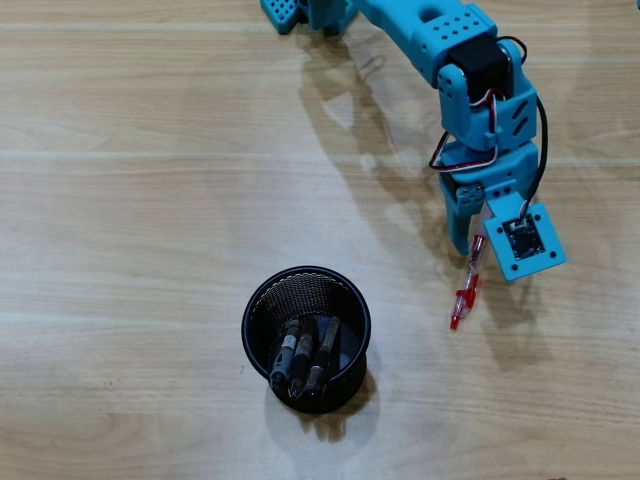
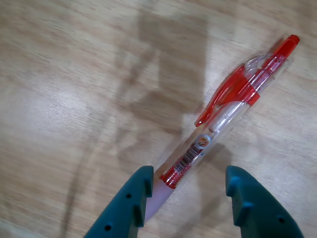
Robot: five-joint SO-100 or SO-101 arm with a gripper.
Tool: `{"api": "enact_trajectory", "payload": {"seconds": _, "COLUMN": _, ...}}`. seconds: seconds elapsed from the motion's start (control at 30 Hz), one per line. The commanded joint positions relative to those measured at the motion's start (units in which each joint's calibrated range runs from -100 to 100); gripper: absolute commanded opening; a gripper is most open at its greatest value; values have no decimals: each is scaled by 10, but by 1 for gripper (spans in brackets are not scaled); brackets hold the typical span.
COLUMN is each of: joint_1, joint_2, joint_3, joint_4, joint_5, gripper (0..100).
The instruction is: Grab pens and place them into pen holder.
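Observation:
A red pen (image 1: pixel 466 288) (image 2: pixel 233 101) with a translucent barrel lies on the wooden table, right of the pen holder (image 1: pixel 306 338), a round black mesh cup. Three black-and-clear pens (image 1: pixel 302 358) stand leaning inside the cup. My blue gripper (image 1: pixel 472 245) (image 2: pixel 189 184) hangs over the red pen's upper end in the overhead view. In the wrist view its jaws are open and straddle the pen's pale grip end, which rests against the left finger (image 2: pixel 134 198); a gap separates the pen from the right finger (image 2: pixel 250 203).
The blue arm (image 1: pixel 440 40) reaches in from the top of the overhead view. Bare wooden tabletop (image 1: pixel 130 200) surrounds the cup and the pen.

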Motion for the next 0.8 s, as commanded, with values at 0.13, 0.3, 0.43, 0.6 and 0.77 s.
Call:
{"api": "enact_trajectory", "payload": {"seconds": 0.13, "joint_1": 7, "joint_2": -5, "joint_3": 7, "joint_4": -11, "joint_5": -3, "gripper": 17}}
{"api": "enact_trajectory", "payload": {"seconds": 0.3, "joint_1": 7, "joint_2": -4, "joint_3": 41, "joint_4": -24, "joint_5": -17, "gripper": 17}}
{"api": "enact_trajectory", "payload": {"seconds": 0.43, "joint_1": 5, "joint_2": -4, "joint_3": 114, "joint_4": -99, "joint_5": -18, "gripper": 16}}
{"api": "enact_trajectory", "payload": {"seconds": 0.6, "joint_1": 4, "joint_2": -4, "joint_3": 147, "joint_4": -124, "joint_5": -18, "gripper": 16}}
{"api": "enact_trajectory", "payload": {"seconds": 0.77, "joint_1": 6, "joint_2": -4, "joint_3": 147, "joint_4": -121, "joint_5": -18, "gripper": 13}}
